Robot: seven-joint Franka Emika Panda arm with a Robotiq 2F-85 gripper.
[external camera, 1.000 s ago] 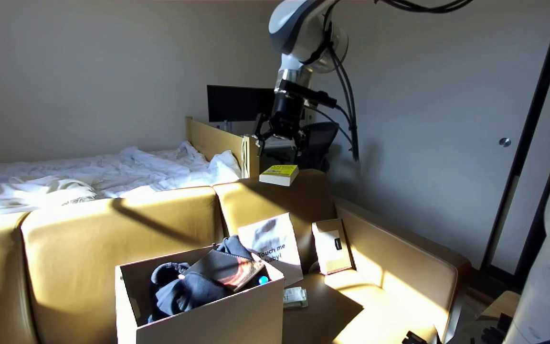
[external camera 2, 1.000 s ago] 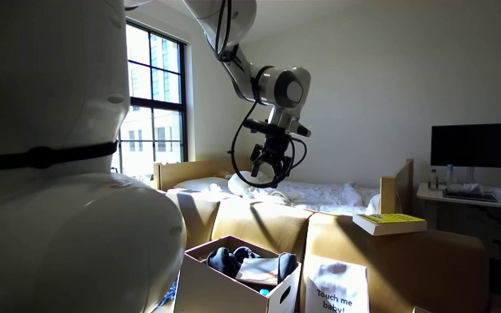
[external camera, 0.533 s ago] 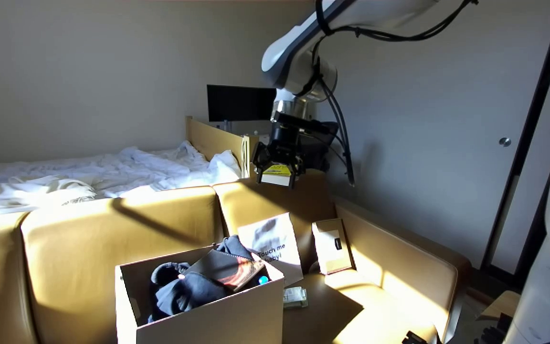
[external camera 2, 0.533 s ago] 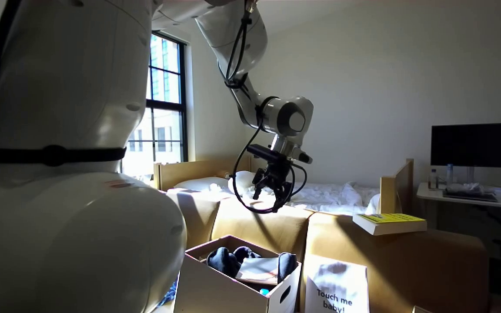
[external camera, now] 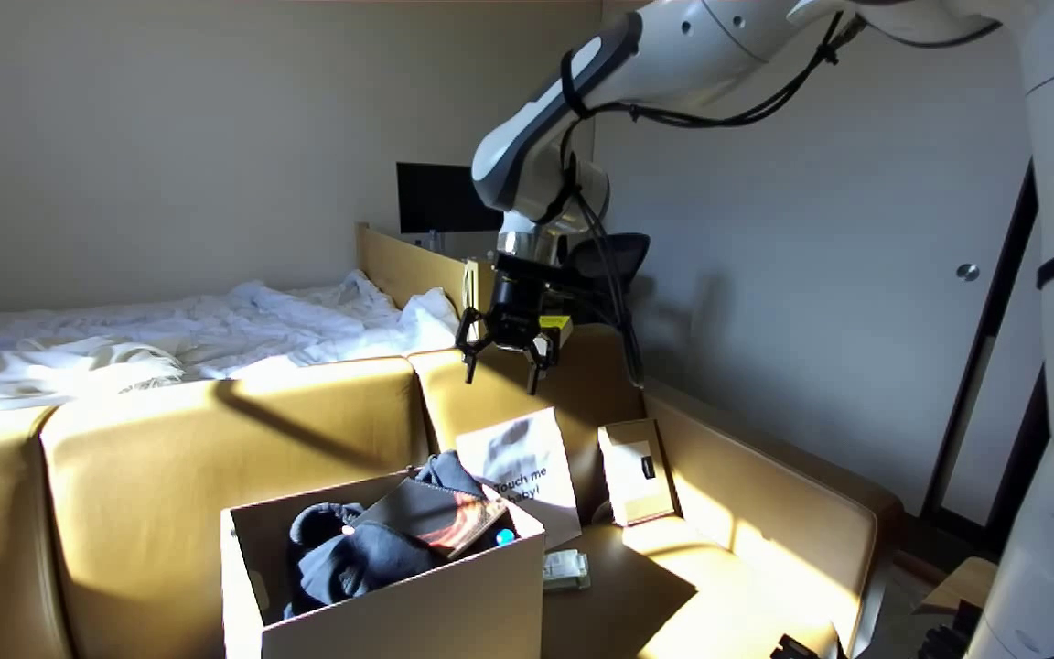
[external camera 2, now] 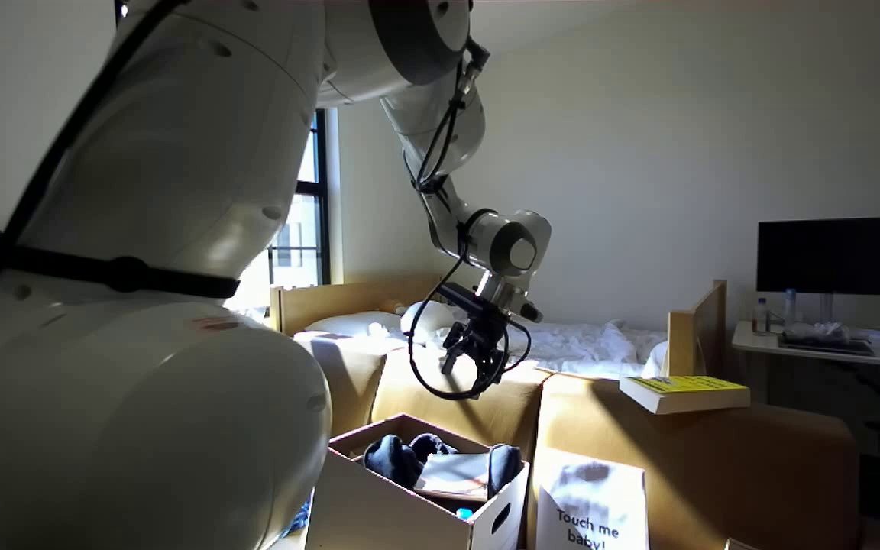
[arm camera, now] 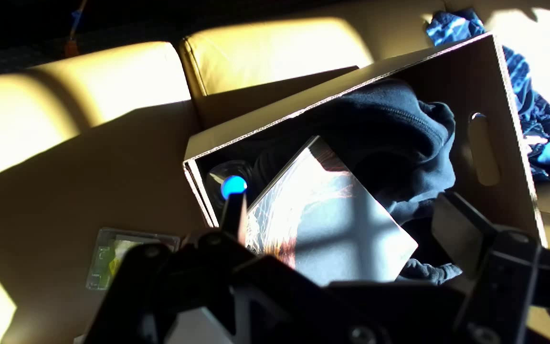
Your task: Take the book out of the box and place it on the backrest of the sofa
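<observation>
The book [external camera: 426, 514] lies tilted on dark clothing inside the cardboard box [external camera: 408, 618], its dark cover marked with a red-orange swirl. In an exterior view the same book [external camera 2: 451, 472] looks pale with glare, inside the box [external camera 2: 394, 500]. My gripper [external camera: 500, 383] hangs open in the air above the box, apart from everything in it. From the wrist, the book [arm camera: 342, 239] shows below, framed between the spread fingers of the gripper [arm camera: 342, 205]; its near corner is hidden. The tan sofa backrest [external camera 2: 455, 386] runs behind the box.
A yellow-covered book [external camera 2: 684, 393] rests on the backrest at one end. A blue-capped item [arm camera: 233, 185] and dark clothing [arm camera: 399, 129] share the box. Beside it are a white printed bag [external camera 2: 593, 496], a small clear case [external camera: 566, 569] and a brown panel [external camera: 639, 471].
The arm has come down steadily, bringing the open gripper lower and, in an exterior view, somewhat left, past the yellow-covered book. Both books and the box have stayed put.
</observation>
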